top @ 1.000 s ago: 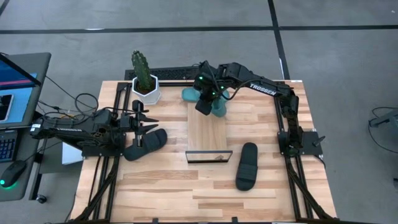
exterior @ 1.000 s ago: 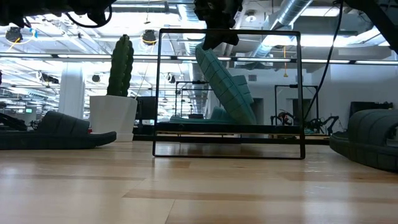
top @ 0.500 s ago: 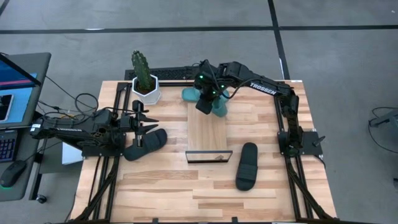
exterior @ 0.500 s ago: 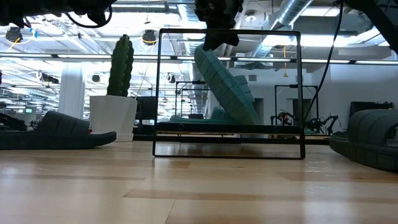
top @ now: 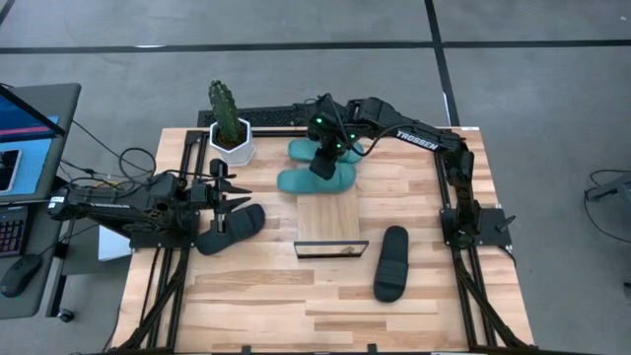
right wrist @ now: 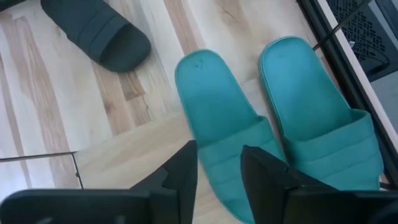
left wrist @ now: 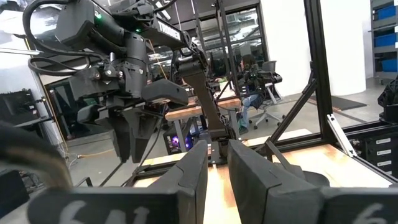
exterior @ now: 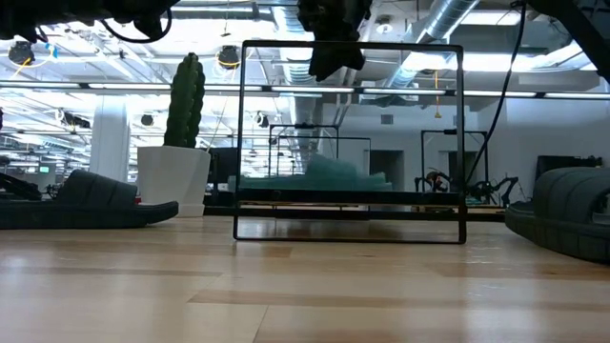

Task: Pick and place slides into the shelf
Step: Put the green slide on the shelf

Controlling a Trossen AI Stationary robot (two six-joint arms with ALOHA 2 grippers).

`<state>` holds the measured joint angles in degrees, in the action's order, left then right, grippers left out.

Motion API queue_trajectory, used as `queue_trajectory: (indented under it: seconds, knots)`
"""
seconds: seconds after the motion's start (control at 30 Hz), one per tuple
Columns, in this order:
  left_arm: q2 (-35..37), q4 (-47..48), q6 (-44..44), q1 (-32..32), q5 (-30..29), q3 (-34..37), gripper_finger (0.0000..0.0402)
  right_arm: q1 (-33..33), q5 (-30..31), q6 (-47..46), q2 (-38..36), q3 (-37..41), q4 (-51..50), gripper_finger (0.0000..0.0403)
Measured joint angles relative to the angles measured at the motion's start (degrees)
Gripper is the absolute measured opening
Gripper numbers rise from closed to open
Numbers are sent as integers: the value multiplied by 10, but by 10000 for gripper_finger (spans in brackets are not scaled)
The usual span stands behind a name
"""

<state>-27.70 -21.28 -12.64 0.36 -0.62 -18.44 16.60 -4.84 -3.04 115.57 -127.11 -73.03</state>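
you had two teal slides at the far end of the shelf (top: pixel 326 217): one teal slide (top: pixel 306 180) lay flat across the plank's far end with its left part overhanging, the other teal slide (top: pixel 304 150) just beyond it, and the right gripper (top: pixel 322 166) hung above them with its fingers apart, holding nothing. two black slides were left on the table, one black slide (top: pixel 231 228) to the left under the left gripper (top: pixel 237 193), whose fingers were spread and empty, the other black slide (top: pixel 391 262) to the near right.
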Motion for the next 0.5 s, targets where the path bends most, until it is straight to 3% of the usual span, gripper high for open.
queue_trajectory:
  seconds: [0.3,0.5]
  knots:
    - [0,13,0,0,0,0,55,0,7,45,0,0,-11,102]
    - [-1,50,-1,0,4,0,55,-9,80,120,-4,0,-77,12]
